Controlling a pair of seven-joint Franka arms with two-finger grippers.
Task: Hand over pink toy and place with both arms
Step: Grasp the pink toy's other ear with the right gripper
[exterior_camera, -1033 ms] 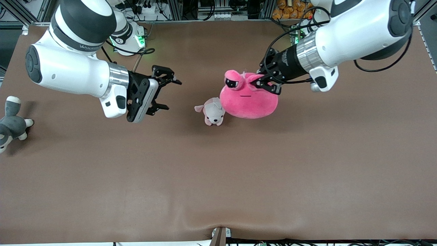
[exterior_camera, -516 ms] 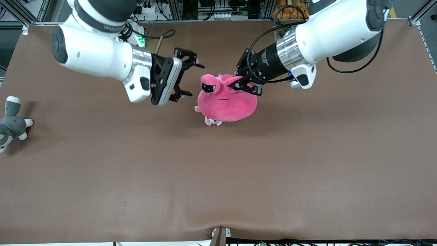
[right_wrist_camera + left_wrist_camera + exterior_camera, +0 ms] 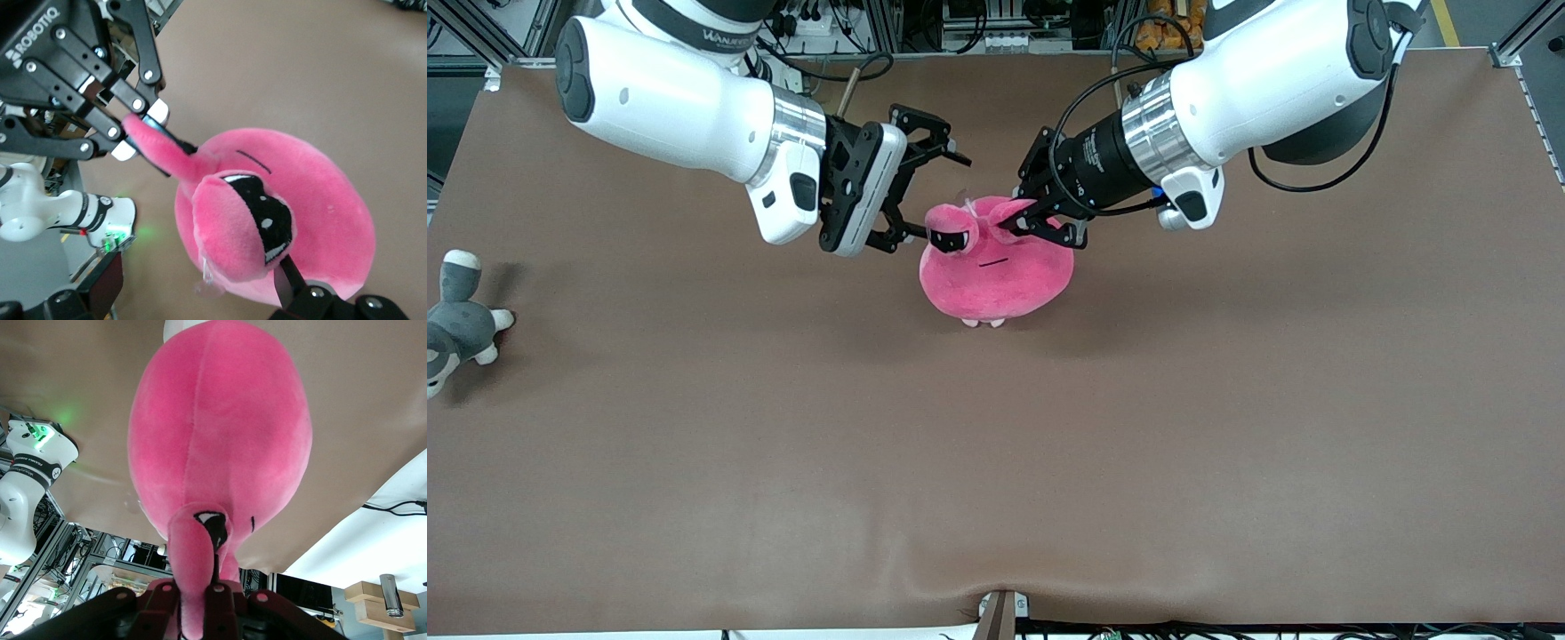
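Note:
The pink toy (image 3: 996, 271) hangs from my left gripper (image 3: 1024, 224), which is shut on one of its ears. In the left wrist view the ear (image 3: 193, 560) runs between the fingers (image 3: 223, 600) and the round body (image 3: 220, 433) hangs over the brown table. My right gripper (image 3: 938, 200) is open, its fingers on either side of the toy's other ear with the black eye (image 3: 950, 238). The right wrist view shows that ear (image 3: 233, 227) between my open fingers (image 3: 287, 283), and the left gripper (image 3: 137, 130) clamped on the ear farther off.
The small pale puppy plush (image 3: 983, 322) lies under the pink toy; only its feet show. The grey-and-white plush (image 3: 458, 320) lies at the right arm's end of the table (image 3: 996, 462). Cables and racks stand along the robots' edge.
My left gripper has carried the pink toy toward the right arm's end, over the puppy plush. My right gripper has moved in, open, up to the toy's free ear.

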